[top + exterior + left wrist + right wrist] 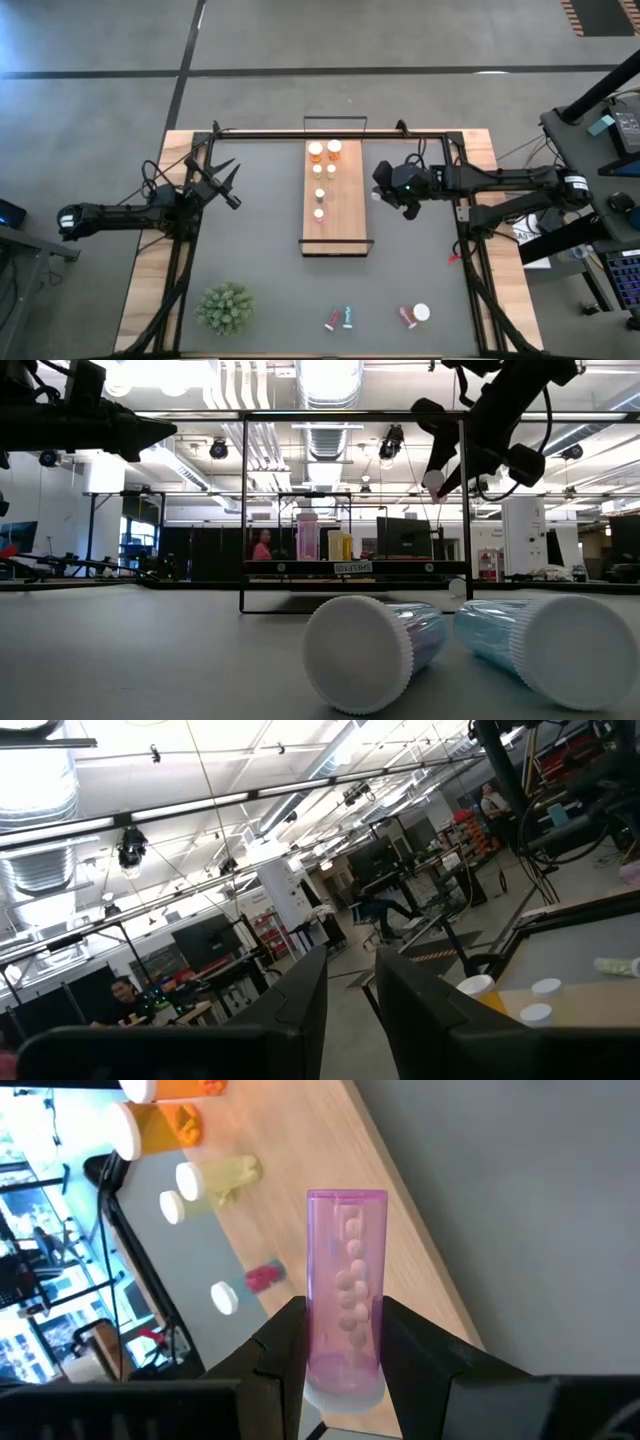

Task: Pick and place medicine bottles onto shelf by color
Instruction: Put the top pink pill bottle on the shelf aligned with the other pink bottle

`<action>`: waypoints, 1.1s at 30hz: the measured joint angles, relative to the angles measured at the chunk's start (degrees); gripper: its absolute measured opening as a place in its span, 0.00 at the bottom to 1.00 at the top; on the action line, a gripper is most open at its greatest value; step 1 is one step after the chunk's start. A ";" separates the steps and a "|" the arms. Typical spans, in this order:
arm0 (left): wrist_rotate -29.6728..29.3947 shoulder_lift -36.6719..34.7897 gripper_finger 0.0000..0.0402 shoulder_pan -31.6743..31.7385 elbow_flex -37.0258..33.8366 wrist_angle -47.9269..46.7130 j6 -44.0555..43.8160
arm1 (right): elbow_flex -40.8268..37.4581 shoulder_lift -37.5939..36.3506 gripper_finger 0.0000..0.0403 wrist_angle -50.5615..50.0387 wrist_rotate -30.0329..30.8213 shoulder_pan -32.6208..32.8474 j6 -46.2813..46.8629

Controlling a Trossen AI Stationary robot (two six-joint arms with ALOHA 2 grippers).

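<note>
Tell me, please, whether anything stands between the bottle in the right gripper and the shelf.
Nothing visible does. The right gripper holds the pink bottle just off the shelf's right edge, and the board beside it is bare; the bottles already placed stand nearer the far end.

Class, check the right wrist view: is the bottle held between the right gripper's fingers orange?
No: the right gripper is shut on a pink bottle with small white pills inside; the orange bottles stand on the shelf.
</note>
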 joint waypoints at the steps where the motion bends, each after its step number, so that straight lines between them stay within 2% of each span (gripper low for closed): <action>1: 0.02 0.00 0.18 0.01 0.00 -0.02 0.00 | 0.00 0.06 0.25 0.33 -0.02 0.00 -0.02; 8: 0.01 0.00 0.18 0.00 0.00 -0.01 0.00 | 0.00 0.09 0.25 1.28 -0.75 0.00 -0.20; 15: 0.02 0.00 0.18 0.00 0.00 0.00 0.00 | 0.00 0.04 0.25 8.51 -13.82 -0.02 -0.81; 28: 0.02 0.00 0.18 0.00 -0.02 0.00 0.00 | -0.02 2.18 0.25 11.71 -27.42 -0.25 6.78; 33: 0.02 0.00 0.18 0.01 0.00 -0.01 0.00 | -0.02 3.30 0.25 12.10 -34.05 -0.93 12.62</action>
